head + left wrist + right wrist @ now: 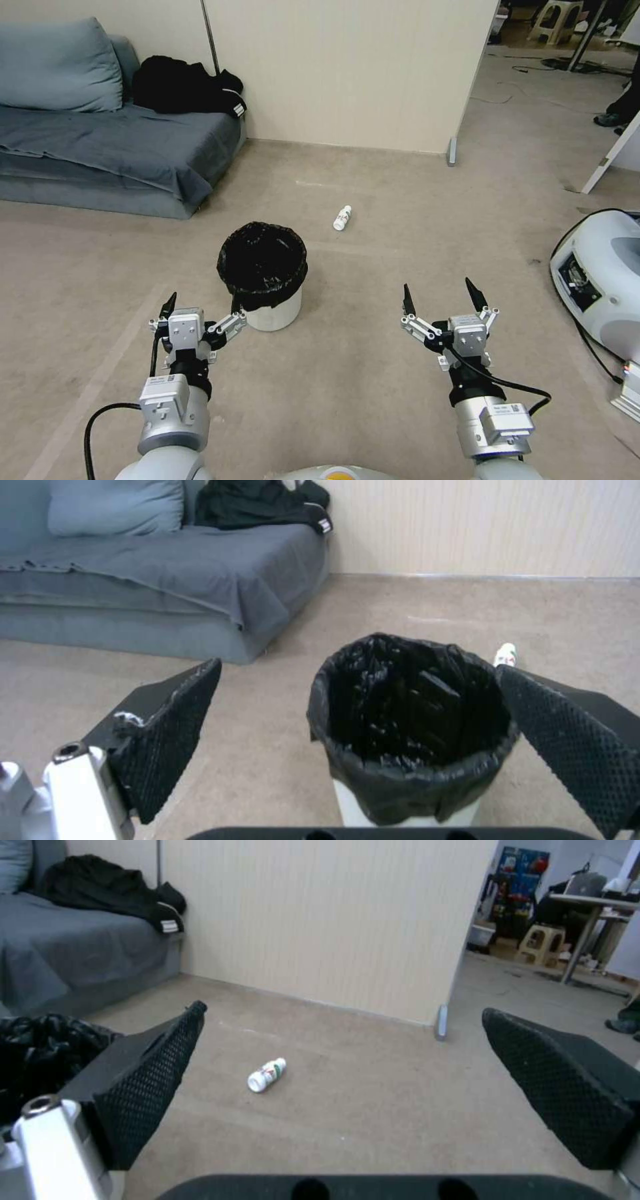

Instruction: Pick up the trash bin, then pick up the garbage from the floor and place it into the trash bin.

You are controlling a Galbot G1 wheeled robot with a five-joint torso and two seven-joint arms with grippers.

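Observation:
The trash bin, a small white bucket with a black bag liner, stands upright on the floor just ahead of my left gripper. That gripper is open; its inner finger is close to the bin's near left side, and whether it touches I cannot tell. In the left wrist view the trash bin stands between and beyond the fingers of the open left gripper. One piece of garbage, a small white bottle, lies on its side beyond the bin, to its right. My right gripper hovers open and empty, well short of the bottle.
A grey sofa with black clothing stands at the back left. A cream partition wall runs behind the bottle. A white machine with a black cable sits at the right edge. Bare floor lies around both grippers.

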